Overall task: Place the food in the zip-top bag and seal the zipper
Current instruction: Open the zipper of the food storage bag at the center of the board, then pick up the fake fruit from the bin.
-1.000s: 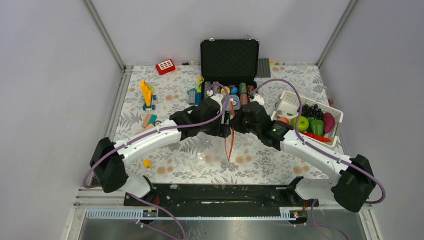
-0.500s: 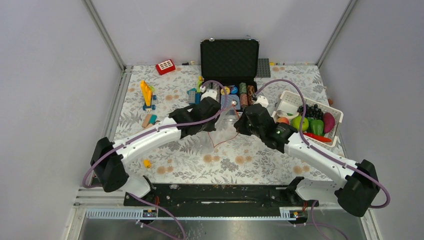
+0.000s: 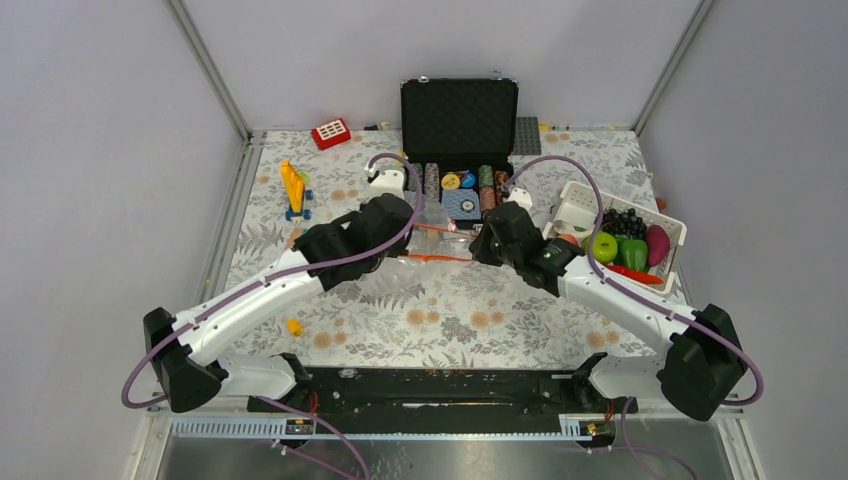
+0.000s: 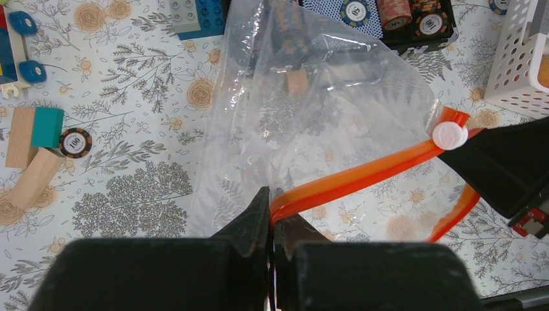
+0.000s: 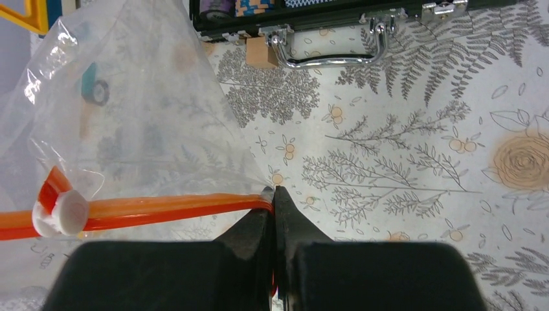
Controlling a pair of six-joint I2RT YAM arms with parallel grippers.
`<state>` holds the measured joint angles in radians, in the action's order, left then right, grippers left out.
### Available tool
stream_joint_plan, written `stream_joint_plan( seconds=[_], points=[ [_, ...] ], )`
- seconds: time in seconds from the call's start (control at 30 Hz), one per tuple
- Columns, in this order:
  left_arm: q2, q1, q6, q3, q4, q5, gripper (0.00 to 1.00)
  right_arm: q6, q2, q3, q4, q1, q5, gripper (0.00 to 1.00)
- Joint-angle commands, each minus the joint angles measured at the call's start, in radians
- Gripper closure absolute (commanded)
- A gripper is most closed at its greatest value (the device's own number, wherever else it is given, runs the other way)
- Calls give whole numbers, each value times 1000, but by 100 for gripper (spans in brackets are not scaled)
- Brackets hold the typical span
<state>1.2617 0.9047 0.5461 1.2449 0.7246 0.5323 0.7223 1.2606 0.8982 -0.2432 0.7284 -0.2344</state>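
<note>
Both left gripper [image 4: 270, 194] and right gripper [image 5: 274, 194] pinching zipper [image 4: 362, 175], now stretched horizontal

A robotics lab cell, not a home: plain grey walls [image 3: 90, 150] meet bare aluminium posts [image 3: 208, 65], and a cabled left arm [image 3: 262, 292] and right arm [image 3: 620, 302] are bolted to a black rail [image 3: 440, 382] at the worktop's [image 3: 520, 330] near edge. Its flowered cover carries only props — toy blocks [image 3: 293, 188], a poker-chip case [image 3: 459, 118], toy food [image 3: 603, 246] in a white basket [image 3: 580, 188].
</note>
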Motion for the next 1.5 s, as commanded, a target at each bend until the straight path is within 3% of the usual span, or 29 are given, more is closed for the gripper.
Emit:
stream_joint_plan(
  seconds=[0.0, 0.13, 0.23, 0.4, 0.47, 0.6, 0.73, 0.77, 0.8, 0.83, 0.97, 1.03, 1.2, 1.47],
  points=[
    [-65, -37, -18, 4, 25, 149, 100, -29, 36, -47, -51, -80, -11, 100],
    [-53, -50, -25, -18, -18, 61, 100, -82, 43, -68, 44, -84, 69, 100],
    [-27, -49, -33, -58, -142, -105, 100, -118, 54, -75, 128, -83, 189, 97],
    [78, -48, 1, -83, -247, -253, 100, -133, 84, -82, 269, -83, 353, 81],
    [127, -48, 15, -68, -245, -263, 100, -137, 84, -75, 283, -83, 364, 69],
    [181, -48, 35, -52, -245, -271, 100, -147, 41, -67, 267, -83, 357, 54],
    [186, -48, 39, -58, -266, -288, 100, -168, -49, -68, 205, -83, 278, 34],
    [186, -48, 39, -57, -267, -289, 100, -180, -74, -69, 188, -84, 249, 25],
    [187, -48, 39, -57, -267, -289, 100, -192, -103, -71, 168, -83, 188, 7],
    [188, -48, 39, -57, -267, -290, 100, -200, -131, -72, 140, -84, 127, 1],
    [191, -47, 38, -54, -268, -296, 100, -212, -247, -87, 6, -103, -203, 0],
    [193, -48, 32, -55, -272, -296, 100, -207, -275, -86, -67, -163, -286, 0],
    [191, -48, 31, -56, -278, -296, 100, -193, -226, -33, -230, -372, -259, 0],
    [190, -48, 41, -47, -266, -326, 100, -181, 48, 171, -362, -518, -252, 0]
  ],
)
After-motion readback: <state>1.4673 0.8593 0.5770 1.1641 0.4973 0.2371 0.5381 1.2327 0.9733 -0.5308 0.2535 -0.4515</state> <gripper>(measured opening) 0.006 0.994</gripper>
